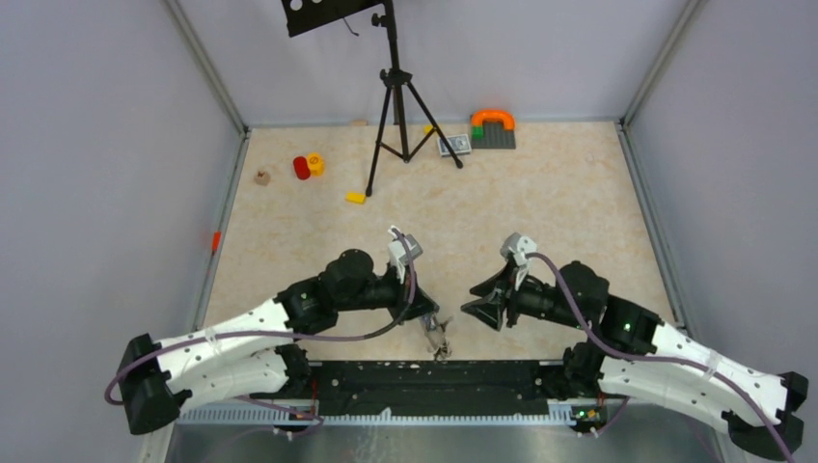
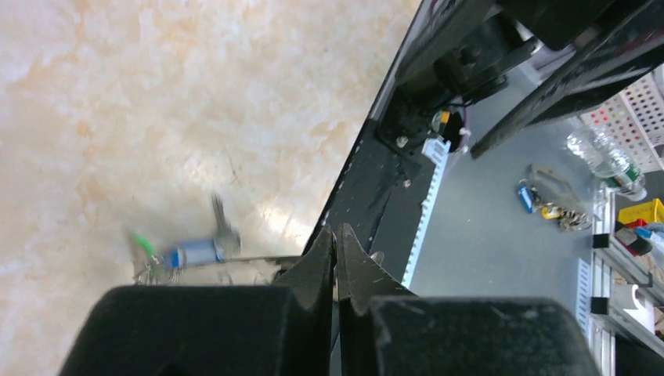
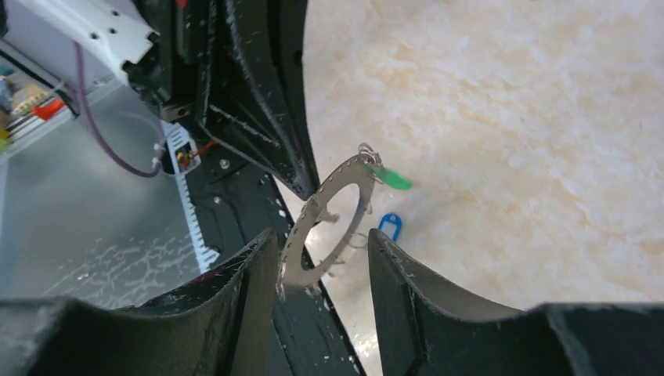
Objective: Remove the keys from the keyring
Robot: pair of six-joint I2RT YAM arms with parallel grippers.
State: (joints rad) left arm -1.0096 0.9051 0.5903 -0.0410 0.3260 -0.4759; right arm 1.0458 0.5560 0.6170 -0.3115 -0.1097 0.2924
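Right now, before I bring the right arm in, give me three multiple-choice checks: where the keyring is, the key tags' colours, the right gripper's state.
1. The keyring is: A) lying flat, untouched; B) pinched in the left gripper, near the table's near edge; C) on the floor.
2. The two key tags are: A) red and yellow; B) green and blue; C) both orange.
3. The right gripper is: A) shut on the ring; B) shut on nothing; C) open.

1 B: the left gripper's closed tips grip the ring's edge.
2 B: a green tag and a blue tag hang by the ring.
3 C: its fingers stand apart, gripping nothing.
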